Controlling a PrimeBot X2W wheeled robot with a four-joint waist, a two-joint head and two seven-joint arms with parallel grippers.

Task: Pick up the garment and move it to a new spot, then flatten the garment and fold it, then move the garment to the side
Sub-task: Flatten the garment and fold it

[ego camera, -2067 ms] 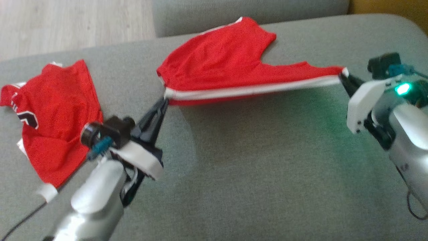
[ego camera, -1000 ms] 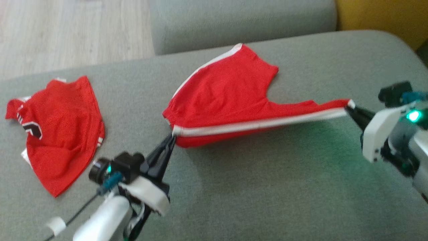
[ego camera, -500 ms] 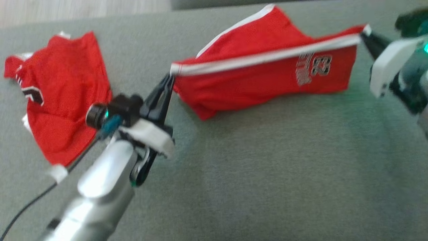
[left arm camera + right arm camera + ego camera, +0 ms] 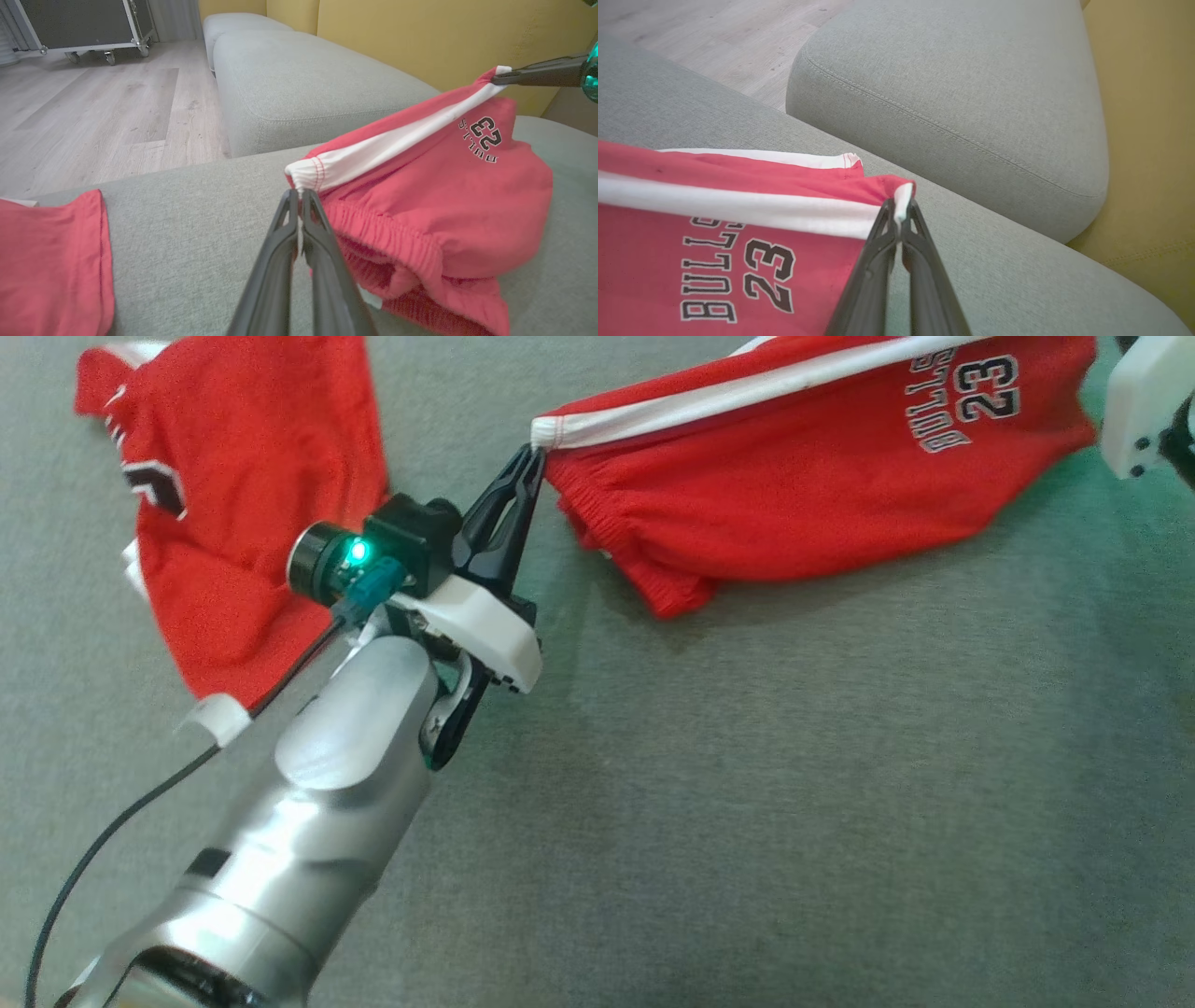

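Note:
The garment [image 4: 803, 476] is a pair of red shorts with a white side stripe and a "BULLS 23" print. It hangs stretched between my two grippers along that stripe. My left gripper [image 4: 532, 455] is shut on the waistband end of the stripe [image 4: 308, 170], fingers pinched together [image 4: 299, 193]. My right gripper [image 4: 900, 205] is shut on the stripe's other end, at the leg hem. In the left wrist view its dark fingers [image 4: 537, 77] reach in from the right. The shorts [image 4: 714, 219] sag below the stripe, and their lower folds [image 4: 434, 280] lie bunched on the grey cushion.
A second red garment [image 4: 243, 476] lies flat on the cushion, left of my left arm. The grey sofa seat [image 4: 747, 803] spreads wide in front. A second grey cushion [image 4: 971, 84], the yellow backrest [image 4: 1148, 140] and wooden floor [image 4: 93, 107] lie beyond. A black cable [image 4: 112, 831] trails from my left arm.
The head camera has tilted down. Both grippers have lowered the striped edge and drawn it nearer, so the shorts have turned over and the printed side faces me.

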